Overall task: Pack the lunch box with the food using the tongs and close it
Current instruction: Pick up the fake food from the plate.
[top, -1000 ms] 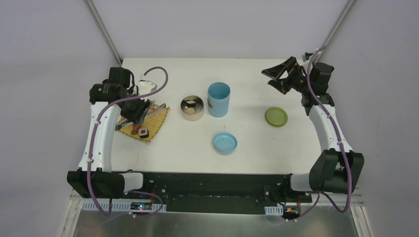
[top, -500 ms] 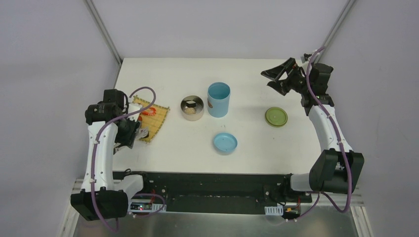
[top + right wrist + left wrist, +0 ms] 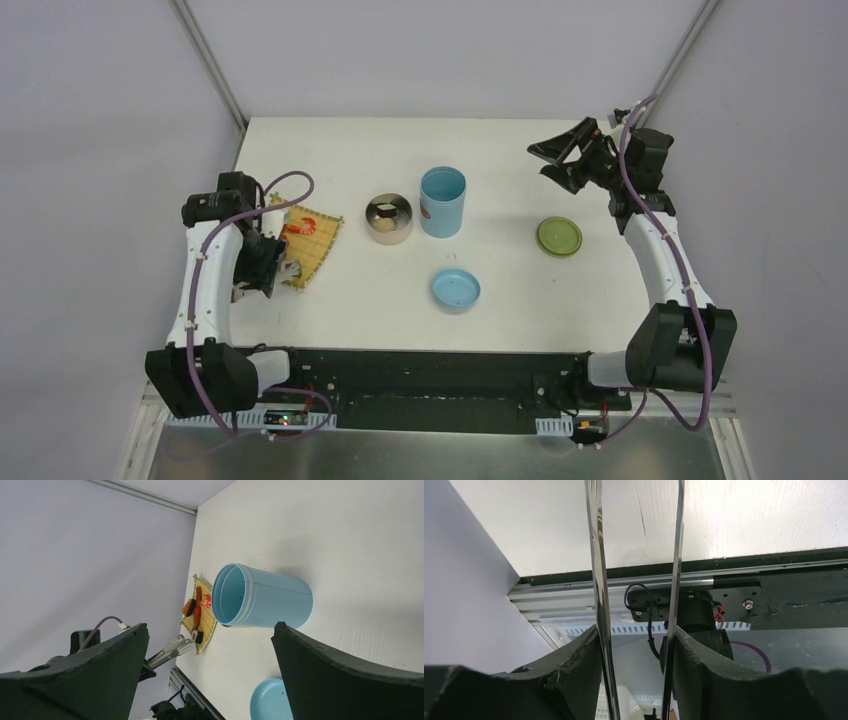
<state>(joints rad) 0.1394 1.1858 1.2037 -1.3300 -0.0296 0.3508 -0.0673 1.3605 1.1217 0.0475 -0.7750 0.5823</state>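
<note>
My left gripper (image 3: pixel 262 268) is part open, holding the silver tongs (image 3: pixel 597 555), whose two thin arms run out between its fingers (image 3: pixel 574 670). The tongs' tips (image 3: pixel 181 645) lie right beside a white-and-dark sushi block (image 3: pixel 198 637) at the near end of the yellow mat (image 3: pixel 312 243); I cannot tell if they touch it. An orange-red shrimp (image 3: pixel 298 228) and a brown piece (image 3: pixel 189 607) also lie on the mat. The steel bowl (image 3: pixel 388 230) holds a dark-and-white piece (image 3: pixel 383 210). The light-blue cylinder (image 3: pixel 443 200) stands open. My right gripper (image 3: pixel 565 158) hangs open, high at the far right.
The blue lid (image 3: pixel 456 289) lies upside down near the table's front middle. The olive-green lid (image 3: pixel 559 236) lies flat to the right of the cylinder. The table's left edge and the black front rail (image 3: pixel 744 580) are close to my left gripper.
My left arm has drawn back from over the mat toward the near left, bringing the tongs' tips to the mat's near end. The right arm has not moved.
</note>
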